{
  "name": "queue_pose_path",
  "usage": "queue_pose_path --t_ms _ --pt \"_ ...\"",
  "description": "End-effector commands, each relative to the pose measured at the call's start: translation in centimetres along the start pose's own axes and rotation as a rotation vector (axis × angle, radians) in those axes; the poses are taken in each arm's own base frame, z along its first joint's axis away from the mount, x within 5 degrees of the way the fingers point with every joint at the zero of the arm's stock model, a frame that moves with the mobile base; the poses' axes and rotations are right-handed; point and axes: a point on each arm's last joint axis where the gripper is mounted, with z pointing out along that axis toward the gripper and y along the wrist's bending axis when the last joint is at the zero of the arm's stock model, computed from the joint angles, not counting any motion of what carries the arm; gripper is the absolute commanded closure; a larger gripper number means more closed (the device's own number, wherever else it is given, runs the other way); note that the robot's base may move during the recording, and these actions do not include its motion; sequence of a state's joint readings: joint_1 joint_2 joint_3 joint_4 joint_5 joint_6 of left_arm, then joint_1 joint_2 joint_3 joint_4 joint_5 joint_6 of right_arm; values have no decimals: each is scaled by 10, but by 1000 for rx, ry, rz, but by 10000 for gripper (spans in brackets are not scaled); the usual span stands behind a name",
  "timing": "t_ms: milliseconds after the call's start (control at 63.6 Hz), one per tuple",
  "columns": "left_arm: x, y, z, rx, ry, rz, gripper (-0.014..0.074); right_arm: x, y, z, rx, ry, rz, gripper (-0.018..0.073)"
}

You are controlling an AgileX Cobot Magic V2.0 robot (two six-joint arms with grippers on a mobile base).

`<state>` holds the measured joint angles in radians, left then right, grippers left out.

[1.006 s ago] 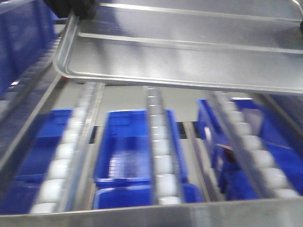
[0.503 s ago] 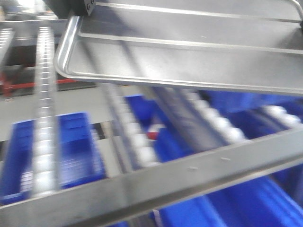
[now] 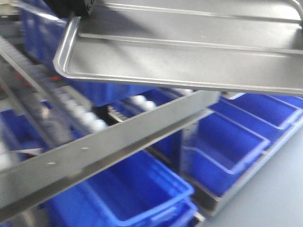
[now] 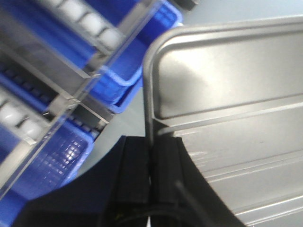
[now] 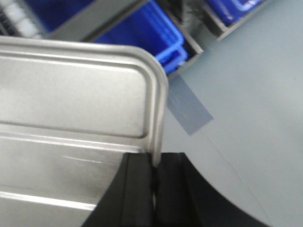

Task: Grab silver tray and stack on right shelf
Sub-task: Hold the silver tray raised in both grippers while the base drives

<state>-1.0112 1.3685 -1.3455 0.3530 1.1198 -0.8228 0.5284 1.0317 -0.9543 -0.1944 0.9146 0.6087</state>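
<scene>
Silver tray (image 3: 180, 61) is up in the air in front of the robot, not resting on the right shelf | left gripper (image 4: 150, 149) and right gripper (image 5: 154, 165) both clamped on its rim | we judge: grab done, stacking remains.

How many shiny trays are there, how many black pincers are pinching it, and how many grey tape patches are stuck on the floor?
silver tray: 1
pincers: 2 (left pincer, right pincer, each clamped on a tray rim)
grey tape patch: 1
Total: 4
</scene>
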Motion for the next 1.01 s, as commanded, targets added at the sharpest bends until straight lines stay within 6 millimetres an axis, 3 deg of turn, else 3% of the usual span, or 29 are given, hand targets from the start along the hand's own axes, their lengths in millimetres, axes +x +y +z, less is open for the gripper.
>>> queue_pose_path --t_ms 0,990 --pt "-6 7 -19 -10 -61 18 691 -13 -2 -14 5 -105 -41 505" --pt "-6 7 -19 -10 -61 18 691 -13 -2 -14 5 -105 -41 505"
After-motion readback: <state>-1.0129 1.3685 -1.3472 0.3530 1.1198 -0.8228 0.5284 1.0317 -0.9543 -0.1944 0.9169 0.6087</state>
